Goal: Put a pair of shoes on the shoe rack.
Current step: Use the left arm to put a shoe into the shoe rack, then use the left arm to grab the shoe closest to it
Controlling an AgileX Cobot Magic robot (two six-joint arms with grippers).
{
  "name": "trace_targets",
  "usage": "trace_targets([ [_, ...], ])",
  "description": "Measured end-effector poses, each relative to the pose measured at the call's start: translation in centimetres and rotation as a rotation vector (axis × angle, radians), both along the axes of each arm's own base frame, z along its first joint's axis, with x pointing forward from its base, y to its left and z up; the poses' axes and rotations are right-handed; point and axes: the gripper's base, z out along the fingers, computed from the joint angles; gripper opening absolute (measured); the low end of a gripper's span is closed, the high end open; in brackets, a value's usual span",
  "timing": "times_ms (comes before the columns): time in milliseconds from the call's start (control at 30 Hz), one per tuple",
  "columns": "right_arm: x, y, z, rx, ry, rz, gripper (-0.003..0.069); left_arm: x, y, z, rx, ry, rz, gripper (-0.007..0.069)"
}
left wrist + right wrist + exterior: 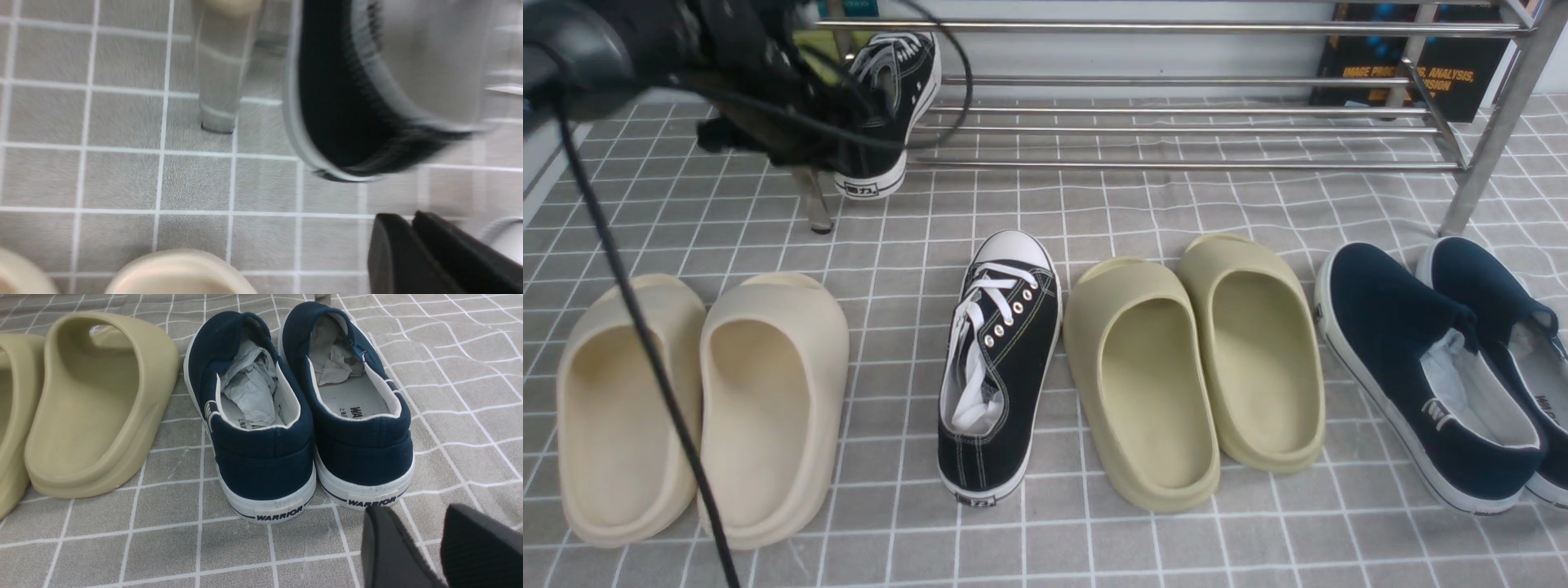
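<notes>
Left fingers closed together, empty, near one sneaker tilted at the left end of the shoe rack; second sneaker on the bench, mid-row — likely light, soft canvas, best pinched at the heel collar. Right fingers parted, empty.

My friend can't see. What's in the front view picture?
One black sneaker is tilted at the left end of the shoe rack, beside the robot's left arm. Its mate lies on the checked cloth between cream slippers and olive slippers, navy slip-ons farthest right.
</notes>
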Motion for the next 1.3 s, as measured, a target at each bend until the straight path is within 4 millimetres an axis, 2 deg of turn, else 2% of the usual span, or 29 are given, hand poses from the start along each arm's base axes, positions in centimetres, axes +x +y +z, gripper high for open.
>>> trace_targets([
  [33,0.0,0.0,0.0,0.0,0.0,0.0,0.0239,-1.2,0.1,3.2,-0.005,-0.04,-0.005,0.0132],
  [100,0.0,0.0,0.0,0.0,0.0,0.0,0.0239,-2.6,0.2,6.3,-0.002,-0.079,-0.019,0.0174],
  [200,0.0,0.0,0.0,0.0,0.0,0.0,0.0239,-6.0,-0.6,11.2,0.062,-0.122,-0.099,0.0225],
  [333,0.0,0.0,0.0,0.0,0.0,0.0,0.0239,-10.4,-3.8,14.0,0.163,-0.08,-0.236,0.0231],
  [367,0.0,0.0,0.0,0.0,0.0,0.0,0.0239,-11.5,-5.0,14.2,0.197,-0.057,-0.276,0.0227],
  [467,0.0,0.0,0.0,0.0,0.0,0.0,0.0239,-12.8,-7.3,14.1,0.243,-0.038,-0.327,0.0225],
  [533,0.0,0.0,0.0,0.0,0.0,0.0,0.0239,-13.8,-9.3,13.6,0.245,-0.025,-0.343,0.0225],
  [600,0.0,0.0,0.0,0.0,0.0,0.0,0.0239,-14.4,-9.8,13.3,0.238,-0.011,-0.347,0.0225],
  [667,0.0,0.0,0.0,0.0,0.0,0.0,0.0239,-15.6,-10.5,11.8,0.23,0.048,-0.359,0.0227],
  [767,0.0,0.0,0.0,0.0,0.0,0.0,0.0239,-17.6,-9.7,9.7,0.228,0.133,-0.363,0.0228],
  [833,0.0,0.0,0.0,0.0,0.0,0.0,0.0239,-18.2,-9.4,8.9,0.232,0.163,-0.359,0.0228],
  [967,0.0,0.0,0.0,0.0,0.0,0.0,0.0239,-20.2,-8.5,4.1,0.233,0.316,-0.335,0.023],
  [1000,0.0,0.0,0.0,0.0,0.0,0.0,0.0239,-20.2,-8.5,3.8,0.232,0.32,-0.335,0.0231],
  [1033,0.0,0.0,0.0,0.0,0.0,0.0,0.0239,-20.2,-8.7,1.9,0.22,0.339,-0.335,0.0237],
  [1167,0.0,0.0,0.0,0.0,0.0,0.0,0.0239,-19.1,-9.3,-2.0,0.182,0.35,-0.288,0.0265],
  [1233,0.0,0.0,0.0,0.0,0.0,0.0,0.0239,-18.6,-9.4,-2.6,0.169,0.35,-0.271,0.0278],
  [1300,0.0,0.0,0.0,0.0,0.0,0.0,0.0239,-17.2,-9.6,-3.9,0.14,0.333,-0.239,0.0313],
])
